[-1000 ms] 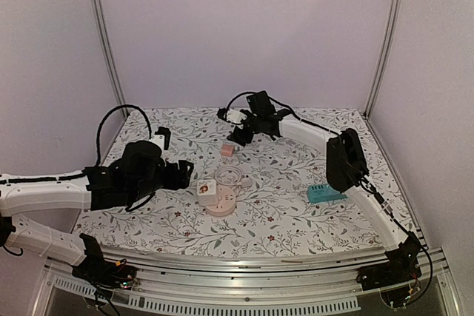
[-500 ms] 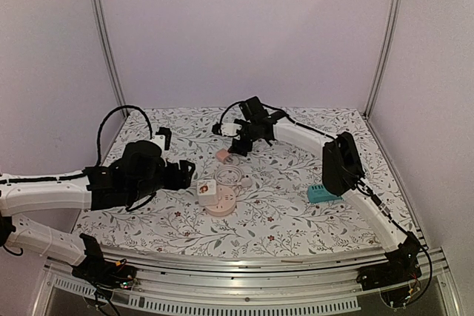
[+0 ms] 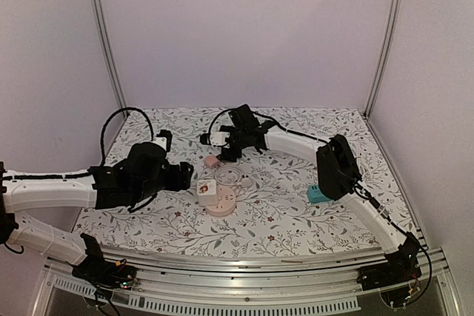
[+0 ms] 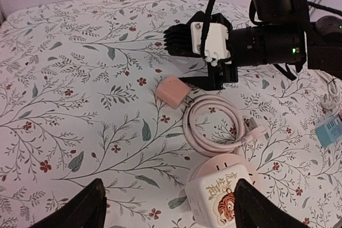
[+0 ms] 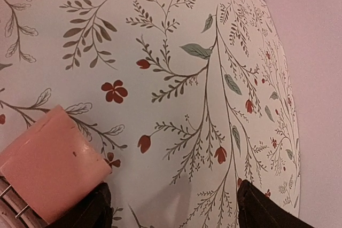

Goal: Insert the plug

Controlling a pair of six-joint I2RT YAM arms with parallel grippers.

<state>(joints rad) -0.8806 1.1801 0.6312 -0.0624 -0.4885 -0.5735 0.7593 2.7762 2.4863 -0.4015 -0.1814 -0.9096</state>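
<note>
A pink plug [image 3: 212,160] lies flat on the flowered table, left of a coiled pink cable [image 3: 231,177]. My right gripper [image 3: 223,147] hangs low just behind it, open. In the right wrist view the plug [image 5: 48,166] rests against the outside of the left fingertip [image 5: 88,209], and only bare cloth lies between the jaws of the right gripper [image 5: 173,209]. A round pink socket [image 4: 211,170] carries a white tiger cube [image 4: 224,198]. My left gripper [image 4: 171,209] is open and empty, hovering just left of the socket. From the left wrist I see the plug [image 4: 172,90] below the right gripper [image 4: 196,61].
A teal block [image 3: 318,195] lies on the right of the table beside the right arm's elbow. The cable [image 4: 214,126] sits between the plug and the socket. Metal posts and walls close off the back and sides.
The right gripper has swung left and toward the near side, and the plug has slid left and nearer with it. The left arm has stayed put.
</note>
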